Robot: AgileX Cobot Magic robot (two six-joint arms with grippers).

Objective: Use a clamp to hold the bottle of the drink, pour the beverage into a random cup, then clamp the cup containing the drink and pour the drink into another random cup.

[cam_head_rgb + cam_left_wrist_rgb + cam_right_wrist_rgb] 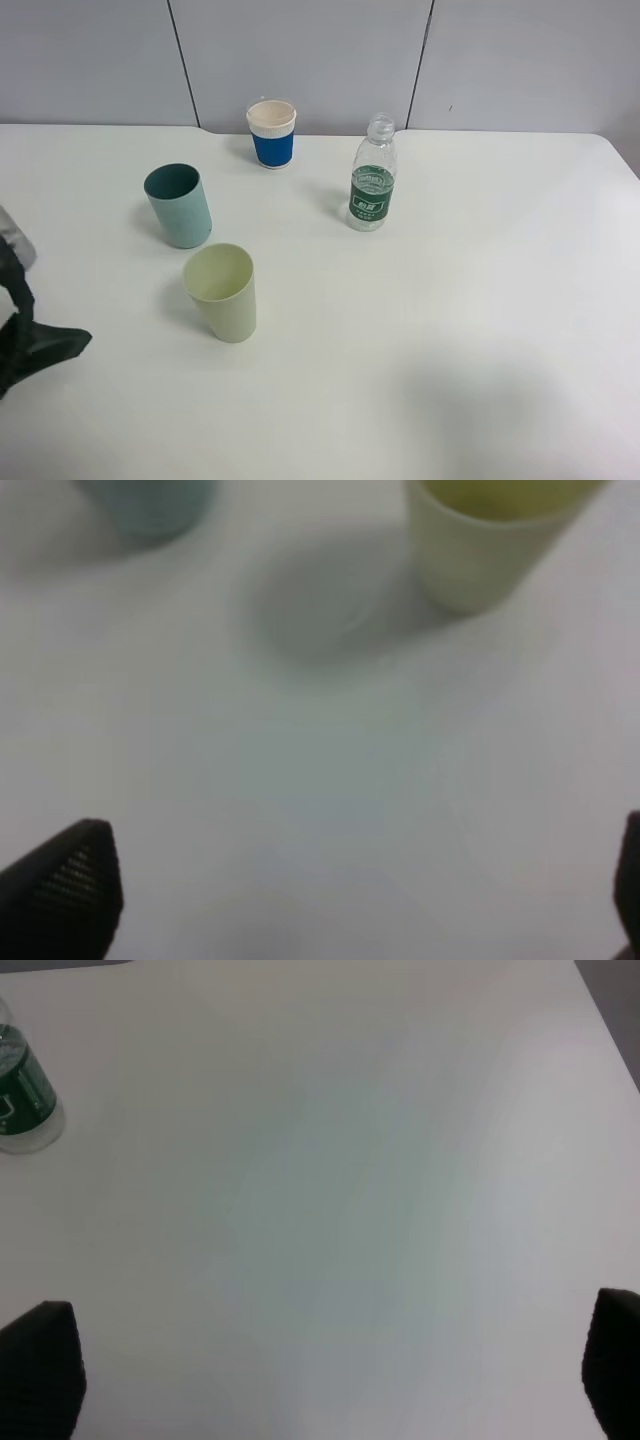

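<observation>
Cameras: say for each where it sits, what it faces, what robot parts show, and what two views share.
Exterior high: mounted high, looking down across the table at bottle, paper cup, teal tumbler, yellow-green tumbler; left arm at the edge.
Left wrist: on the left arm, facing the table; open jaws' tips; both tumblers, shared with the exterior.
Right wrist: on the right arm, facing the table; open jaws' tips; bottle, shared with the exterior.
</observation>
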